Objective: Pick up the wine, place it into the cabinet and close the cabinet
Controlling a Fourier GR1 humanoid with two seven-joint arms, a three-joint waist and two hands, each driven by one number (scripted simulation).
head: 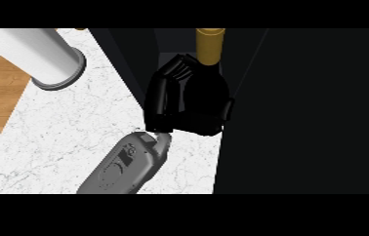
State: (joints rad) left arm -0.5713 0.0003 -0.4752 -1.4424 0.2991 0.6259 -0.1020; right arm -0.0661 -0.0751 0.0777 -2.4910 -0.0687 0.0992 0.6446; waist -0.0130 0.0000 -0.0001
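Left hand (186, 101), going by its forearm (122, 167) coming in from 7 o'clock, is clenched round the wine (210, 45). Fingers curl over the bottle and hide the body; only the gold neck pokes out at the hand's 12 o'clock. The bottle is at the cabinet's mouth, where the counter meets the dark interior. I can't tell whether its base is on a shelf or in the air. No right hand visible.

Risks, left to right:

White cylinder (43, 54) at the hand's 10 o'clock stands on the counter (65, 127), well apart from the hand. My read: only a hazard if the forearm swings wide on the way out.

Forearm points toward 1 o'clock, near the front edge of the cabinet (288, 113). Pulling back toward 7 o'clock could snag it there.

Wine: the grasp hides the body, so tilt can't be read. If it leans at release it likely topples, being tall and narrow.

Cabinet, 3 o'clock of the hand: black hand on black interior, edges barely separable. The neck could clip a wall or shelf. I can't pick out the door, so shutting it on hand or bottle is a fair worry.

Writing: a faint mark on the forearm, illegible. No label shows on the wine.
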